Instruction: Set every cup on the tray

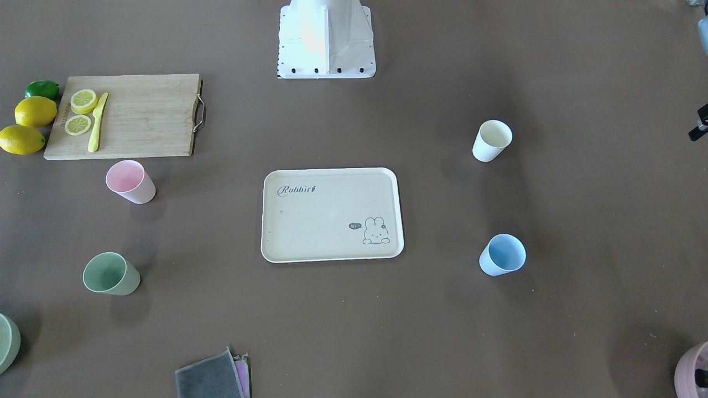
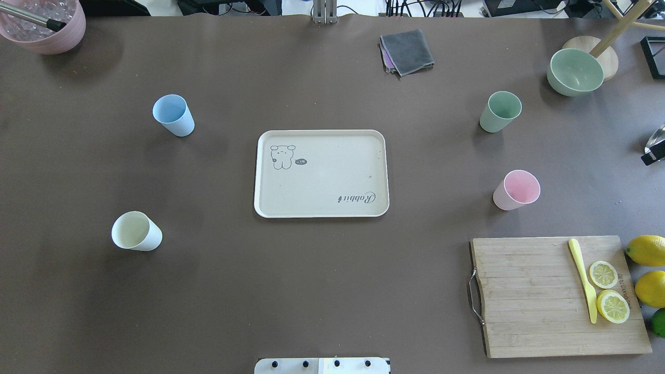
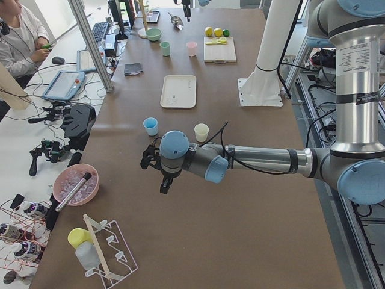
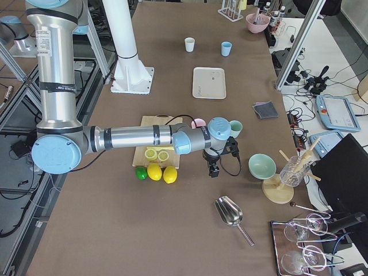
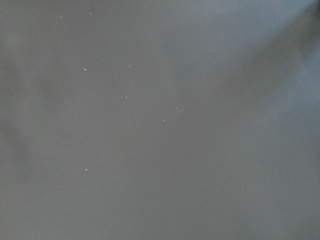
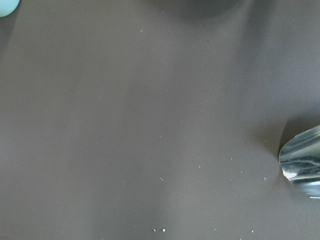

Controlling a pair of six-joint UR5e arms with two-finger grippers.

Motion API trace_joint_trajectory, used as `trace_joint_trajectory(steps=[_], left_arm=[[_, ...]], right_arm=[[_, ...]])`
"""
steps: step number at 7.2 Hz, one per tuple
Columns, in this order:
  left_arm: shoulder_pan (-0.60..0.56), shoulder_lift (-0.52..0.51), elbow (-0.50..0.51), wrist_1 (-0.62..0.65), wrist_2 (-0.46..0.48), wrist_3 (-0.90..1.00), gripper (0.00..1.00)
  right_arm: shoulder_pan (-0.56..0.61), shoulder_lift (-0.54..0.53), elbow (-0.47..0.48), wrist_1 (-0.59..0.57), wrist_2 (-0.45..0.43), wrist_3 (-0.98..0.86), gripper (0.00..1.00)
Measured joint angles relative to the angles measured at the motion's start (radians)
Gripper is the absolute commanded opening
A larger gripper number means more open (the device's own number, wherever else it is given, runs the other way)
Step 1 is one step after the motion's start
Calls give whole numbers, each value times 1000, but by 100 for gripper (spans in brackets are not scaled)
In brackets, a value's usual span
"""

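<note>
Tray: flat cream rectangular tray with rounded corners and a raised rim, lying at the middle of the brown table in front of the robot's base. It bears grey "Rabbit" lettering in one corner and a small bunny drawing in the opposite corner.
Cups, robot's left: white plastic cup and pale blue plastic cup, both upright on the table and well apart from the tray.
Cups, robot's right: pink plastic cup and pale green plastic cup, both upright on the table and well apart from the tray.
Left gripper: hangs above bare tabletop beyond the white and blue cups. Whether its fingers are spread or together cannot be told.
Right gripper: hangs above the table near the green cup, with a metal scoop at the edge of its wrist view. Its opening cannot be told.
Surroundings: wooden cutting board just beside the pink cup, carrying lemon slices and a yellow knife.
</note>
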Motion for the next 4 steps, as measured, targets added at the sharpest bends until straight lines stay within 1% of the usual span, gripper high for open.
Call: trace_joint_trajectory(steps=[1,2,4], left_arm=[[-28,17,-6,0,-12,1,98],[-36,36,-9,-2,-20,2,98],[-40,55,5,-3,-20,0,98]], right_arm=[[0,-1,-13,22,-3,2,100],[3,-7,-22,60,-3,7,100],[34,-13,-26,88,0,10,100]])
